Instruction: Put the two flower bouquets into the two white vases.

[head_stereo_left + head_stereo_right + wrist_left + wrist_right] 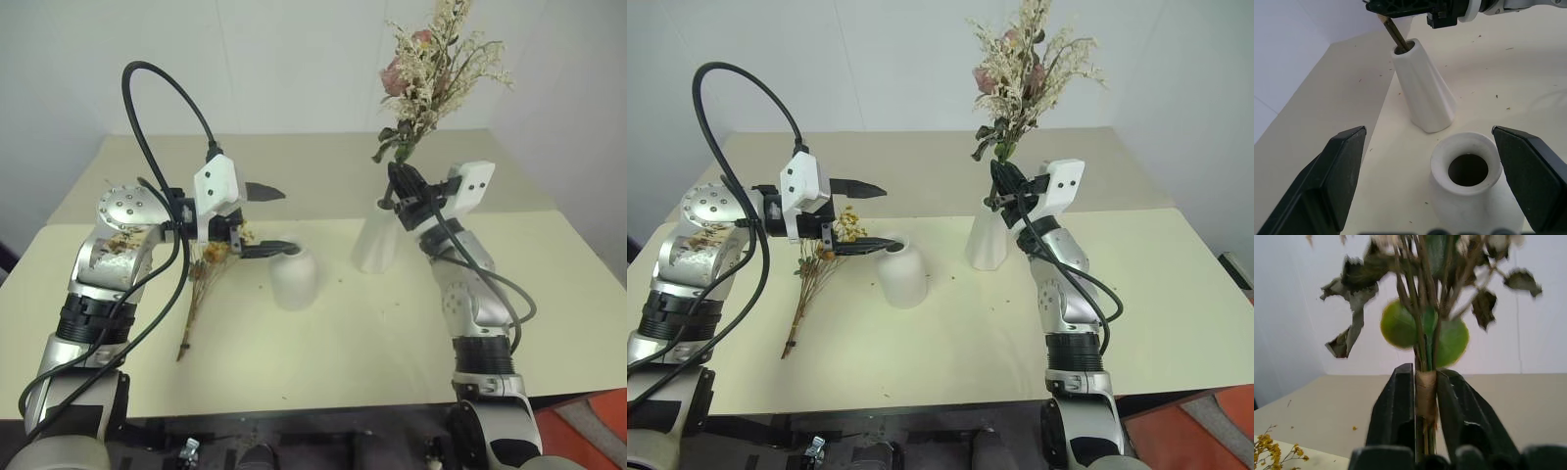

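The pink rose bouquet (436, 69) stands upright with my right gripper (407, 186) shut on its wrapped stem (1425, 391). The stem's lower end sits in the mouth of the tall tapered white vase (1425, 93). To its left stands the short rounded white vase (294, 277), empty, with an open mouth (1467, 170). My left gripper (284, 220) is open just left of and above the short vase, its fingers pointing toward the vase. The yellow bouquet (201, 284) lies flat on the table under my left gripper, stems toward the front.
Both vases stand mid-table on the cream tabletop (392, 343). A white wall runs close behind the far edge. A black cable (167, 88) loops high over my left arm. Small flower crumbs dot the surface.
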